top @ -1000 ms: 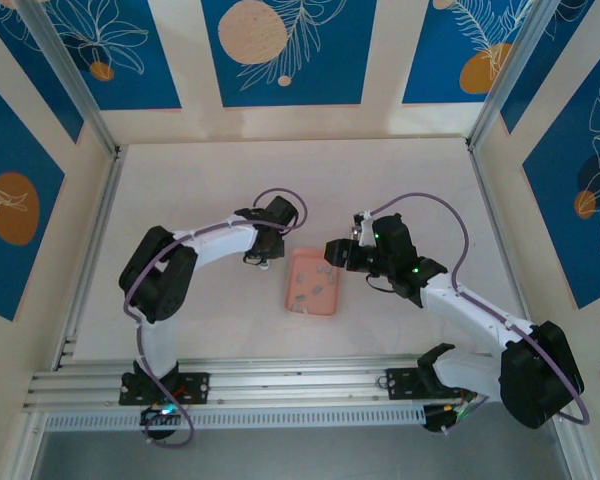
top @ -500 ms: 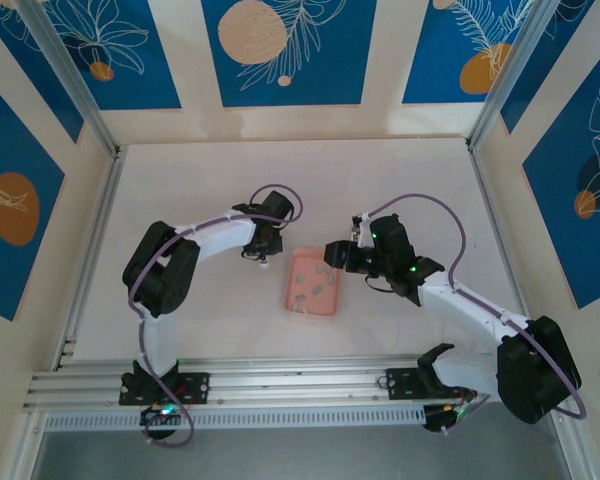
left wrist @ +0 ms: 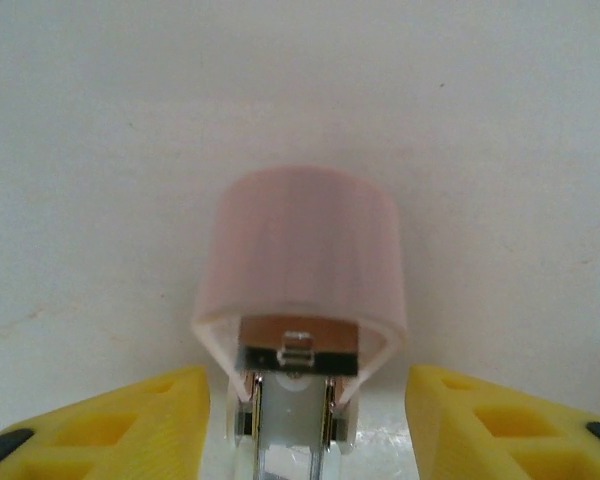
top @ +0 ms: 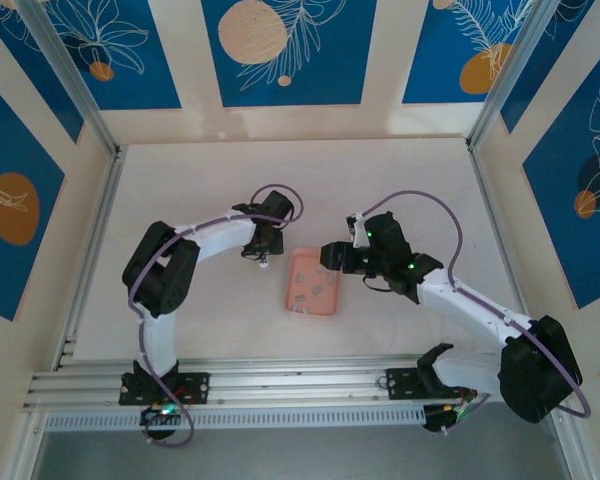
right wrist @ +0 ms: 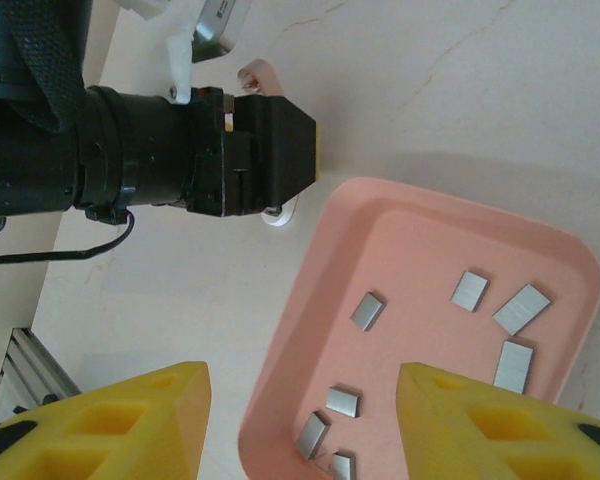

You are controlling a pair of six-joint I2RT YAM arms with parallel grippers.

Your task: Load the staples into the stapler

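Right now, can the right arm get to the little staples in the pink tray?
Probably yes. The right gripper hangs open above the tray, and the staples lie loose and uncovered below it.

Surface (top: 380, 180) beyond tray (right wrist: 420, 270) lay open; stapler (left wrist: 300, 260) stood just left of tray, gaps between it and parted jaws.

The tray (right wrist: 420, 240) was pink, the staples (right wrist: 470, 291) grey, the stapler (left wrist: 305, 250) pale pink, the walls (top: 320, 50) blue with orange circles.
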